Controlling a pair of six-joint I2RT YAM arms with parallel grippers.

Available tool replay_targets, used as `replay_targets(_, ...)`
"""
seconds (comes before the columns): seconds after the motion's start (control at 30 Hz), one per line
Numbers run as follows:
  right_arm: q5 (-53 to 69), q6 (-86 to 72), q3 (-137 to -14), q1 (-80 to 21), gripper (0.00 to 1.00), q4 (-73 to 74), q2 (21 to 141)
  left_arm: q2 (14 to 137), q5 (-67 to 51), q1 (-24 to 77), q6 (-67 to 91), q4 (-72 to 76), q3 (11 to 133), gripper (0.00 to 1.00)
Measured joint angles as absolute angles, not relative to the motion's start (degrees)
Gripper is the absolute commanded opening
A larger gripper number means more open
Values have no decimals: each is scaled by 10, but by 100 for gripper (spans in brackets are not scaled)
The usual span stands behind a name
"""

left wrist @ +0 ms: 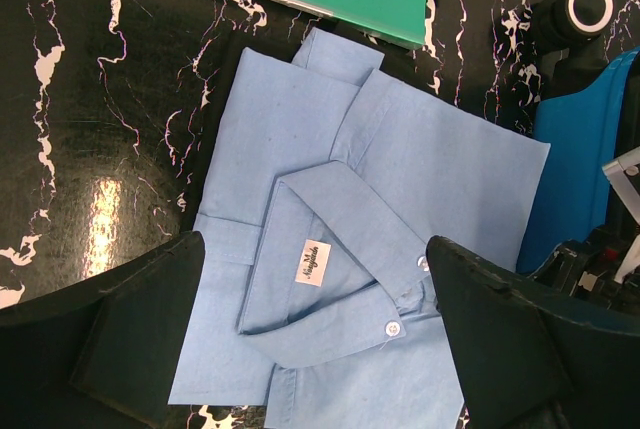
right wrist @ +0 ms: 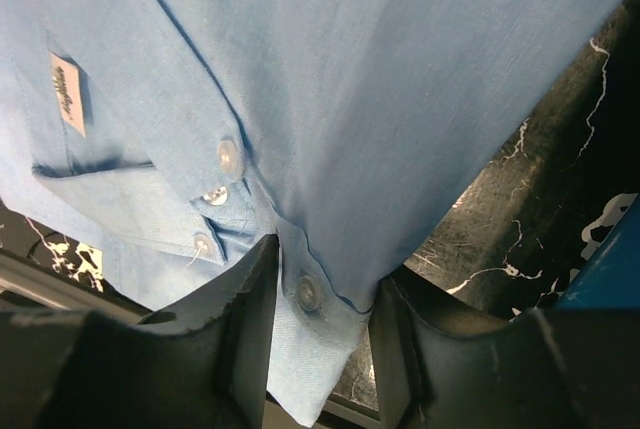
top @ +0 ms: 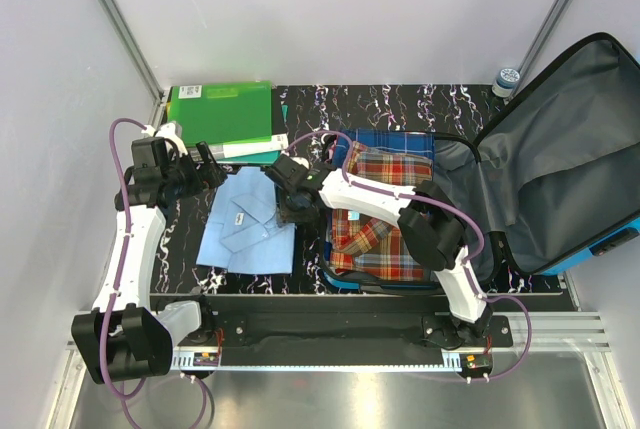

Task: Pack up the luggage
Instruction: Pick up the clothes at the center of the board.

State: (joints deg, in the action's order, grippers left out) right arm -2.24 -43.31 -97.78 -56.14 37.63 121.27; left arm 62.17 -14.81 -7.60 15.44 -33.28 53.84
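Top view: open bright-blue hard-shell luggage (top: 560,174) at 3 o'clock holds plaid shirts (top: 380,224); green plastic folders (top: 220,109) lie at 11. Left wrist: left gripper (left wrist: 315,284) gapes wide, empty, over the folded light-blue cotton shirt (left wrist: 440,169). Right wrist: right gripper (right wrist: 320,299) pinches that shirt's buttoned edge.

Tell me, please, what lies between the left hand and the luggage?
A folded light-blue shirt lies on the table there, its edge nearest the luggage pinched in the right hand; the top external view shows it.
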Motion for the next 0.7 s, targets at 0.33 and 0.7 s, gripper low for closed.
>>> replay_targets(0.33,-18,-432,-1002,-569,48,388,1213,622,-149,-76,154,-333,538,99)
replay_targets(0.7,-18,-430,-1007,-573,47,389,1224,622,-153,-76,154,-333,538,99)
